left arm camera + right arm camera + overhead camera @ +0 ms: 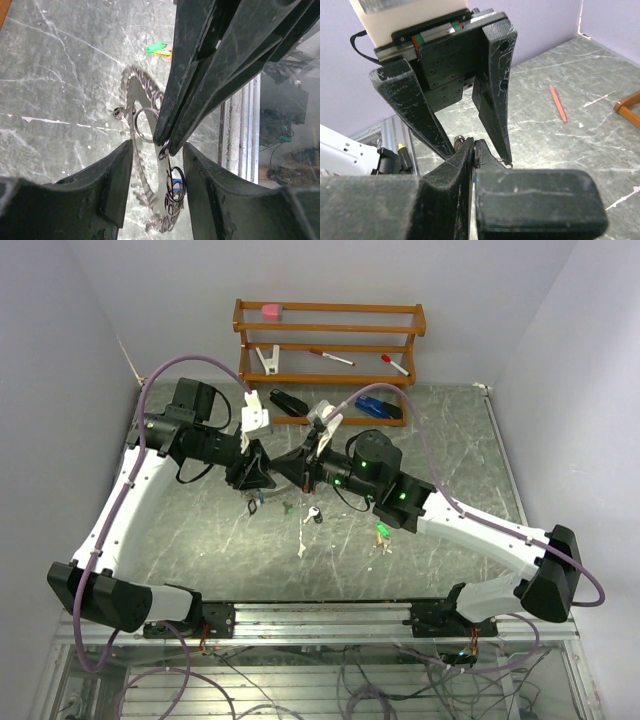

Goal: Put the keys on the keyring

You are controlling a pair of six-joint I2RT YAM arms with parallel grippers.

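Note:
My two grippers meet above the middle of the table. The right gripper (301, 468) (476, 145) is shut on the keyring (144, 125), a thin silver wire hoop. Small dark rings with a blue bit (175, 187) hang just under its tips. The left gripper (266, 472) (157, 147) is open, its fingers (117, 180) standing either side of the hanging rings without touching them. Loose keys (313, 513) lie on the marble below, one with a green tag (382, 531) (157, 47).
A wooden rack (330, 340) at the back holds pens, a clip and a pink block. In front of it lie a black tool (288, 403) and a blue one (380, 408). A red pen (558, 102) lies on the table. Metal rails (240, 135) run along the near edge.

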